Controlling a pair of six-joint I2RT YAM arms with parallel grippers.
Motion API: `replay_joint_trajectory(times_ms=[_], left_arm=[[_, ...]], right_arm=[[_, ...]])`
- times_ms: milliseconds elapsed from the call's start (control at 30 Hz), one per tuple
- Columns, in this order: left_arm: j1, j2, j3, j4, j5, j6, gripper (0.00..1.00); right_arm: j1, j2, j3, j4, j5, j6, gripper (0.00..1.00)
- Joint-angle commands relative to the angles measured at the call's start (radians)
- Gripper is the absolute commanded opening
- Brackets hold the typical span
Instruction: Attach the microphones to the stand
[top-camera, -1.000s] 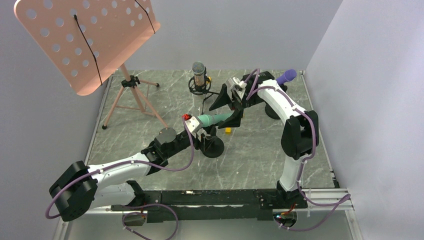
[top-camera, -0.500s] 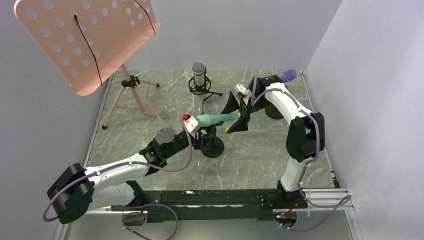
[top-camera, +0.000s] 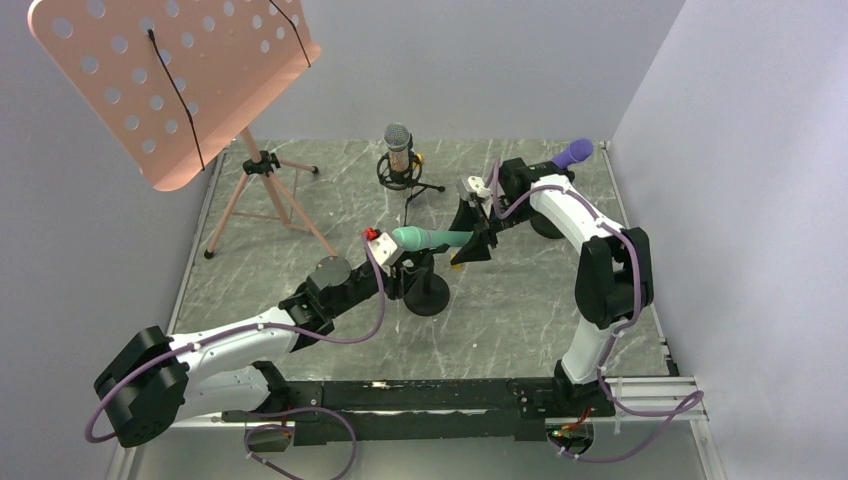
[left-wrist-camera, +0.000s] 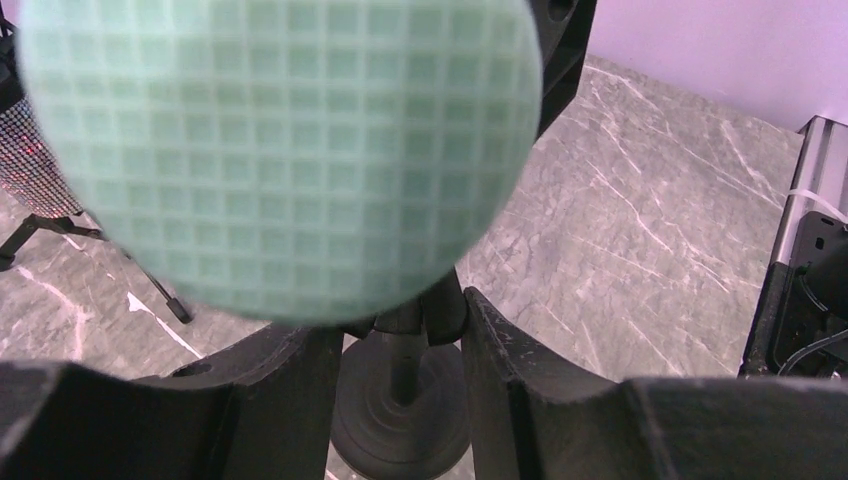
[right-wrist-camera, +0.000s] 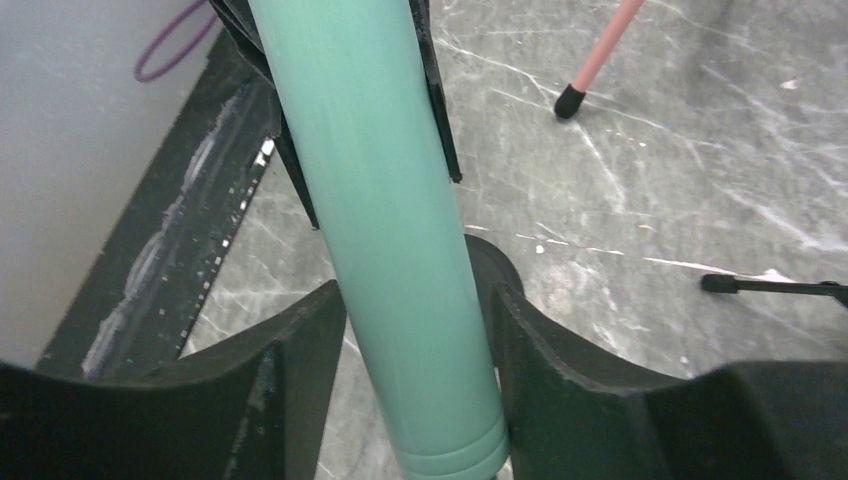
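Looks like we're mid-way through seating the last mic. Nearest the arms, the left pincer sits either side of the neck of the black stand with the round base. Honestly can't tell from its wrist view whether it's clenched on that neck or just bracketing it. Right above it is the mint green stick microphone, lying roughly level over the grey marbled counter. Its mesh head is over the top of the stand and its tail end is clamped between the fingers of the right pincer. Whether the body is actually in the stand's clip is hidden by the head. Next move, I reckon: press the body into the clip with the left side steadying the stand, then let go gently. A small yellow cube lies just beneath the right pincer. No bins or boxes here, only mic holders. Further back, the glittery silver-pink microphone with the grey mesh head stands upright in a little tripod mount. The purple microphone pokes up at the far right, its holder hidden behind the right arm.
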Motion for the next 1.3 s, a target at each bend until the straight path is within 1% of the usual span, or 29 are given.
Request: replay_joint_trajectory(times_ms=[0, 167, 267, 400, 667, 733, 900, 1067, 1267], left_arm=[[-0.001, -0.005, 0.026, 0.004, -0.006, 0.003, 0.33], [-0.001, -0.004, 0.026, 0.004, 0.000, 0.004, 0.25], [-0.001, -0.001, 0.026, 0.007, 0.001, 0.002, 0.21], [-0.001, 0.003, 0.026, 0.013, 0.006, -0.001, 0.19], [-0.001, 0.006, 0.028, 0.018, 0.019, 0.000, 0.18], [-0.001, 0.007, 0.028, 0.017, 0.026, 0.002, 0.18], [-0.001, 0.008, 0.023, 0.028, 0.037, 0.004, 0.17], [0.001, 0.006, 0.015, 0.036, 0.048, 0.001, 0.17], [0.008, -0.002, 0.014, 0.022, 0.062, 0.004, 0.14]], right_arm=[[0.004, -0.066, -0.013, 0.082, 0.021, 0.039, 0.53], [0.008, -0.072, -0.018, 0.088, 0.016, 0.036, 0.37], [0.013, -0.073, -0.027, 0.096, 0.016, 0.036, 0.32], [0.024, -0.062, -0.033, 0.082, 0.010, 0.019, 0.26], [0.036, -0.057, -0.018, 0.058, 0.010, 0.002, 0.23], [0.044, -0.067, -0.024, 0.089, 0.033, 0.032, 0.22], [0.075, -0.105, -0.065, 0.252, 0.115, 0.159, 0.22], [0.103, -0.092, -0.044, 0.238, 0.151, 0.142, 0.21], [0.119, -0.156, -0.070, 0.302, 0.216, 0.171, 0.21]])
